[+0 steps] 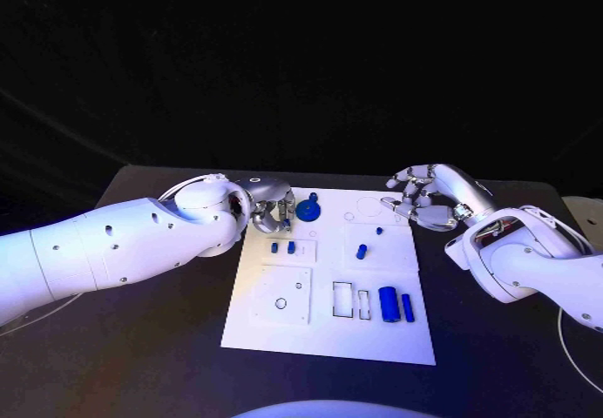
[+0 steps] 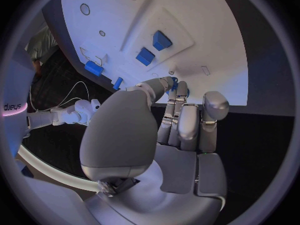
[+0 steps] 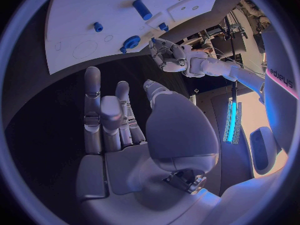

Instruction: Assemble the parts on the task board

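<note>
The left hand is hovering over the far left corner of the task board, which is lying in the middle of the black tabletop. Its fingers are curling close together, and in the left wrist view a sliver of blue is showing between the thumb tip and the nearest finger; whether the hand is actually pinching a part there cannot be told. Just beside those fingers, a blue round disc-shaped part is sitting on the board, touching or almost touching them. A little nearer the robot from the fingers, two small blue pegs are standing side by side in a raised white square.

The right hand is hanging above the far right corner of the board, partly over the bare tabletop. Its fingers are standing apart and loosely extended, with nothing between them. Near these fingers, towards the robot, a small blue pin and a short blue block are lying on the board. Well apart from both hands, at the near end of the board, a large blue cylinder and a thin blue bar are lying just beside each other, next to a rectangular cut-out.
</note>
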Robot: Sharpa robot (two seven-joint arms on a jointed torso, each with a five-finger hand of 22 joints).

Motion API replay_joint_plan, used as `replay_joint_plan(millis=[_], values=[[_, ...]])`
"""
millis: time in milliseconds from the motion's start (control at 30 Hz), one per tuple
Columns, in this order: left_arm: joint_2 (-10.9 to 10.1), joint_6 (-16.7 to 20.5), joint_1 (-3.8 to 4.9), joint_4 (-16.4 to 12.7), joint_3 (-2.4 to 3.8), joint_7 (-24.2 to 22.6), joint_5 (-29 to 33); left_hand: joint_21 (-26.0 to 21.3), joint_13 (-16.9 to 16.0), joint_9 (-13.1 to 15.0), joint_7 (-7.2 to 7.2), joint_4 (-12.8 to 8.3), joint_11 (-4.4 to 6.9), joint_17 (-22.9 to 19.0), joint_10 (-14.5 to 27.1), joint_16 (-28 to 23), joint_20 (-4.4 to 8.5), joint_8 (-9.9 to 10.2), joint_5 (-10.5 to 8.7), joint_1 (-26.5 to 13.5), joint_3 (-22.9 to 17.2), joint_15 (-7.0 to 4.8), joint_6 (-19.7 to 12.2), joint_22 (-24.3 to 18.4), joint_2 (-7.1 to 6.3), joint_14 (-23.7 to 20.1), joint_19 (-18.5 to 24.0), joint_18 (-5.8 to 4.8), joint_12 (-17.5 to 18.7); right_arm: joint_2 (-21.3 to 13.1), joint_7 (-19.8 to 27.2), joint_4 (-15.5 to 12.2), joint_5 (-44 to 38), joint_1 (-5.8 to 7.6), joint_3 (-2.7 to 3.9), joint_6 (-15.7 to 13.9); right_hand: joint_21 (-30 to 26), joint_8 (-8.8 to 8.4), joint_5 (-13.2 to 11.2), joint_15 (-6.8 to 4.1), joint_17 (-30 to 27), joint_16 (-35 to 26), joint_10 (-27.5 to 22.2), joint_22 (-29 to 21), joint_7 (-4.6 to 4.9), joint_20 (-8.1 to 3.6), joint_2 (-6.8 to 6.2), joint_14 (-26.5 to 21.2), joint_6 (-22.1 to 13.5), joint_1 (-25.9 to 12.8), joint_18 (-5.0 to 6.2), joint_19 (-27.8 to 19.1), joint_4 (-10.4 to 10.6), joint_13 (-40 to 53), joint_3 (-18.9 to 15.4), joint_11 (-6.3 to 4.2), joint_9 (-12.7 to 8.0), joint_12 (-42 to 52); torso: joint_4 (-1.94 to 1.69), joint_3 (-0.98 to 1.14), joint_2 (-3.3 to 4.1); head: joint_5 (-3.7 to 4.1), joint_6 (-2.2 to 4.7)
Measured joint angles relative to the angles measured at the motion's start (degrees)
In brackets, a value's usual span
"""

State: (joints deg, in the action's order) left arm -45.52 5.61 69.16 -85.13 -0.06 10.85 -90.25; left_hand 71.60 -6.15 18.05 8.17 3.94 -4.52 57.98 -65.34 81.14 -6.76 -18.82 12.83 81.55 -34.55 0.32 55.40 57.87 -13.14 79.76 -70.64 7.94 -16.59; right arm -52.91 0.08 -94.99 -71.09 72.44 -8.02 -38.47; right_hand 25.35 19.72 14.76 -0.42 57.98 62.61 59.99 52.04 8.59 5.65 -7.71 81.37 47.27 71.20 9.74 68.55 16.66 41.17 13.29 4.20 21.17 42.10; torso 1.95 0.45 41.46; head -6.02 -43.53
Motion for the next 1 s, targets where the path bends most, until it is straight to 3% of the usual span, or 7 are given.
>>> replay_joint_plan(millis=[1000], values=[[0.6,-2.0,-0.12,0.2,-0.03,0.4,1.0,-0.9,0.0,0.0,0.21,0.0,0.0,-1.2,-0.4,-0.4,0.21,0.0,0.0,0.0,0.0,0.22,0.2,-1.1,0.0,-0.6,0.8,0.0,0.4,0.2,0.0,0.1,0.0,-0.02,-0.02,0.0,-0.2,0.0,0.0,0.0,-0.1,-0.3,0.0,-0.1,-0.09,0.0,0.0,0.0,-0.1,0.0,0.0,0.0,0.0,-0.2,0.0,0.01,0.0,-0.3,0.0,0.0,-0.01,-0.01,-0.27]])
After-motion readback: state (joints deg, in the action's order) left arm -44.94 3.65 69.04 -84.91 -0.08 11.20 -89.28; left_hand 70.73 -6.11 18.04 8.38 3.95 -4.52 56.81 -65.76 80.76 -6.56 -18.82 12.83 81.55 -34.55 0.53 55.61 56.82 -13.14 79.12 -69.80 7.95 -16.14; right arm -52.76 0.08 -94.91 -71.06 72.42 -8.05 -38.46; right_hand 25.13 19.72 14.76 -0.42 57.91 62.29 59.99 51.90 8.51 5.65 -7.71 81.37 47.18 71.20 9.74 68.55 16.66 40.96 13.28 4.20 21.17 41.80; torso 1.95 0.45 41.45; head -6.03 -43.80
